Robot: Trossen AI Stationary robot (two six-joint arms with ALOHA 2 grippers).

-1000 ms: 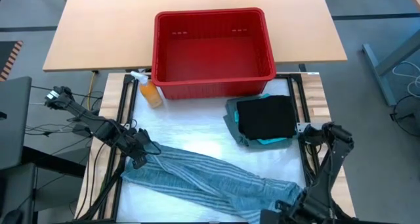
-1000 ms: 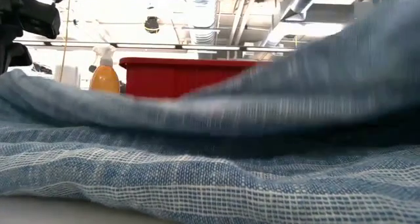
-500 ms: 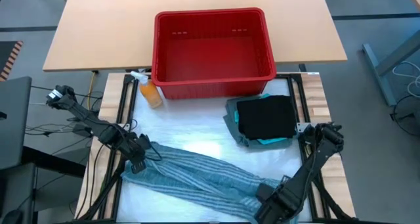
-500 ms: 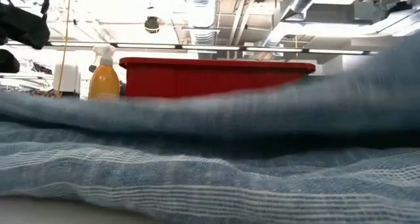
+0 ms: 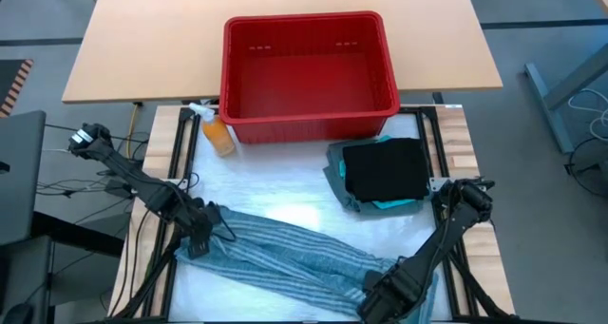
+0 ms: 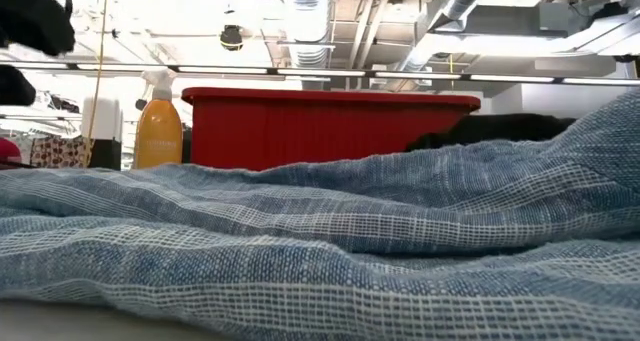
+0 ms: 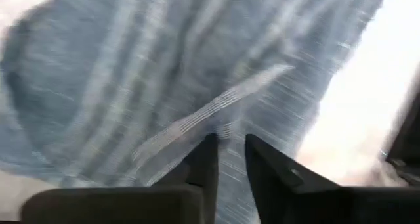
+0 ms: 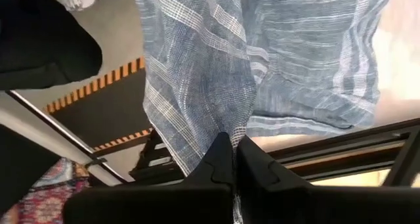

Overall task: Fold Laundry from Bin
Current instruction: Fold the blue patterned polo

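The white-covered table (image 5: 304,196) carries the red bin (image 5: 309,72) at 12 o'clock. The right gripper (image 8: 231,159) pinches the blue-grey shirt (image 5: 285,257) at 5 o'clock. The left gripper (image 7: 230,159) at 8 o'clock seems slightly open over it; ceiling pipes (image 6: 440,11) are behind.

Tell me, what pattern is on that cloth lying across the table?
Blue-grey cloth with pale woven stripes, clearest in the low view.

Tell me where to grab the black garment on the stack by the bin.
Take the black garment by its edge nearest the robot, coming from above on the right hand's side. It lies flat and folded atop the stack, and the turquoise layer peeks out past that edge, so pinch shallowly there to lift it alone.
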